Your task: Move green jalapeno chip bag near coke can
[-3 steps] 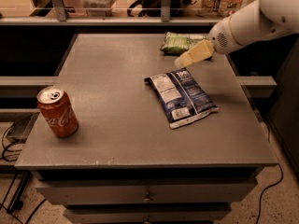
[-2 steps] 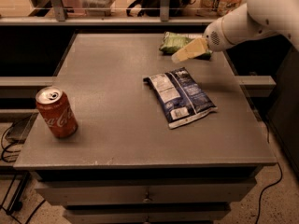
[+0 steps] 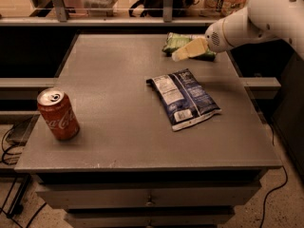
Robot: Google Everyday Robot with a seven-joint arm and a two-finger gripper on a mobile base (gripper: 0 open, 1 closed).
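Note:
The green jalapeno chip bag lies at the far right corner of the grey table, partly hidden by my gripper. My gripper reaches in from the right on a white arm, its pale fingers over the bag's front edge. The coke can stands upright near the table's front left corner, far from the bag and the gripper.
A dark blue and white chip bag lies flat right of the table's centre, between the green bag and the front edge. A shelf rail with clutter runs behind the table. Drawers sit below the front edge; cables lie on the floor at both sides.
My arm and gripper have shifted slightly left and toward the far edge, over the green bag. The bags and the can have not moved.

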